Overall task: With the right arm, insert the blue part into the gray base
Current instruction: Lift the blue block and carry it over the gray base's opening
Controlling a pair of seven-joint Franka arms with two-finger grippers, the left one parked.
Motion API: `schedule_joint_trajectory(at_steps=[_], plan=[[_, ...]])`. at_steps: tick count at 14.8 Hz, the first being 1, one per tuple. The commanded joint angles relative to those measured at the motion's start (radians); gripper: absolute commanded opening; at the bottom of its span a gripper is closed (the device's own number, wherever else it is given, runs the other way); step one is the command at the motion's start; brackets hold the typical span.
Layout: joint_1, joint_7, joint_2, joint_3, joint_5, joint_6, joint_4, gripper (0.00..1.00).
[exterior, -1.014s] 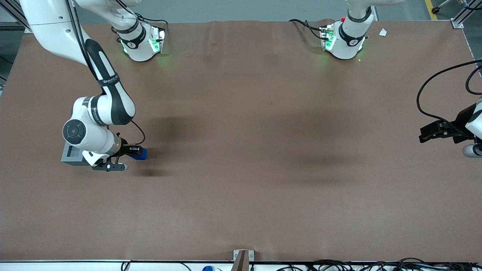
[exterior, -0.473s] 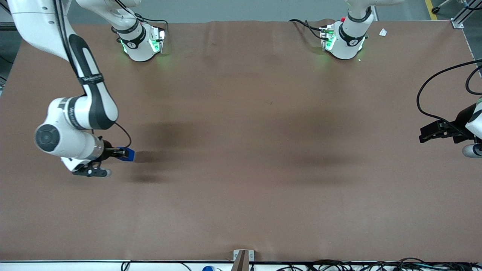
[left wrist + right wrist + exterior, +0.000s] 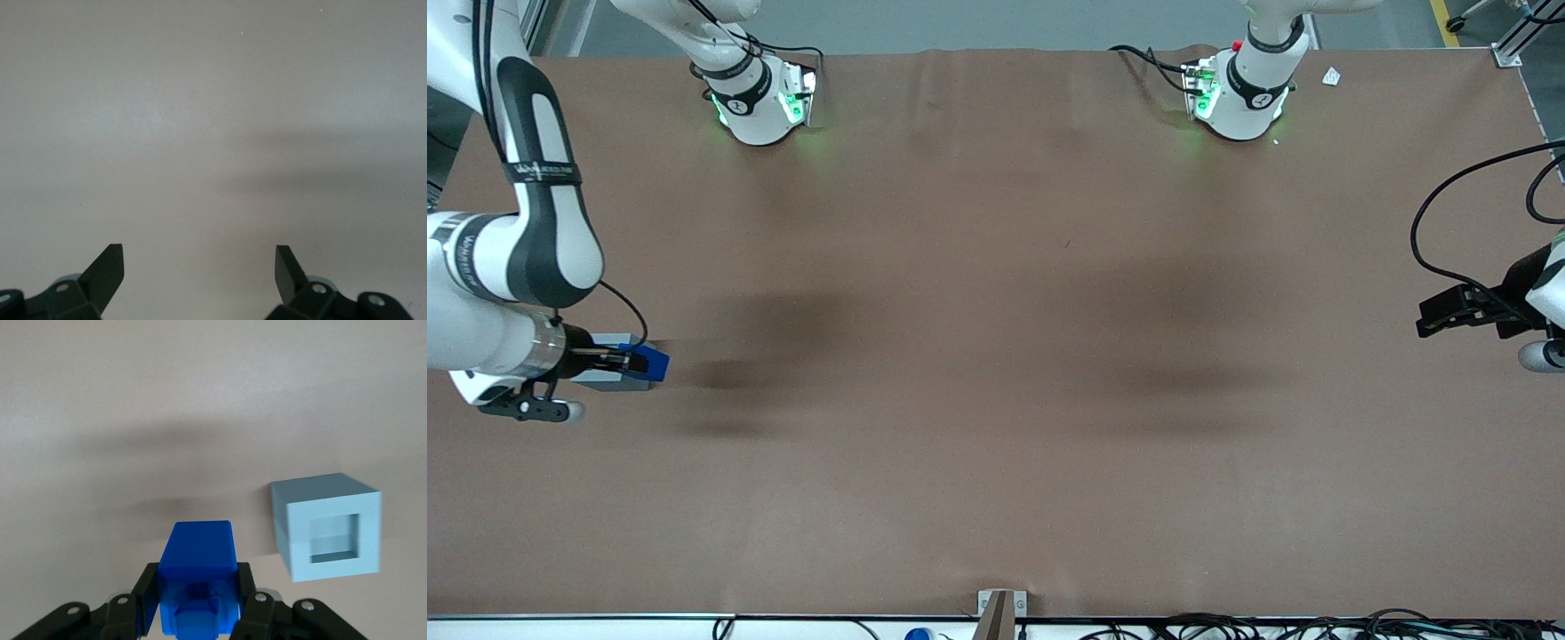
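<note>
My right gripper [image 3: 633, 361] is shut on the blue part [image 3: 655, 363], held above the table at the working arm's end. In the right wrist view the blue part [image 3: 198, 573] sits between the black fingers [image 3: 147, 593] with its stub toward the camera. The gray base [image 3: 609, 374] rests on the table just under and beside the gripper, partly hidden by it. In the right wrist view the gray base [image 3: 327, 523] lies apart from the blue part, its square socket facing the camera.
Brown table cover [image 3: 996, 356] spans the scene. Two arm bases [image 3: 760, 98] [image 3: 1240, 89] stand farthest from the front camera. A bracket [image 3: 1000, 609] and cables sit at the nearest edge. The parked gripper [image 3: 1467, 311] hangs at the parked arm's end.
The right arm has swung sideways toward the working arm's end of the table, carrying the blue part. The gray base, hidden half a second ago, shows again beside the gripper.
</note>
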Motion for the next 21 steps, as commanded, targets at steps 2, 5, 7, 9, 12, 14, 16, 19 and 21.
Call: schedule_joint_trajectory(at_steps=[2,5,7,9,12,14,16,19,21], plan=[[-0.068,-0.081,-0.035,0.015,-0.049,-0.009,-0.006,0.18],[-0.116,-0.172,-0.031,0.016,-0.074,-0.003,-0.008,0.18],[-0.128,-0.198,-0.031,0.015,-0.075,-0.003,-0.009,0.18],[-0.143,-0.233,-0.027,0.016,-0.077,-0.003,-0.009,0.17],[-0.158,-0.267,-0.025,0.016,-0.08,0.014,-0.017,0.16],[-0.166,-0.275,-0.024,0.016,-0.08,0.044,-0.043,0.16],[-0.175,-0.273,-0.025,0.016,-0.078,0.084,-0.075,0.17],[-0.192,-0.27,-0.024,0.016,-0.078,0.109,-0.101,0.16],[-0.192,-0.26,-0.024,0.016,-0.077,0.109,-0.101,0.15]])
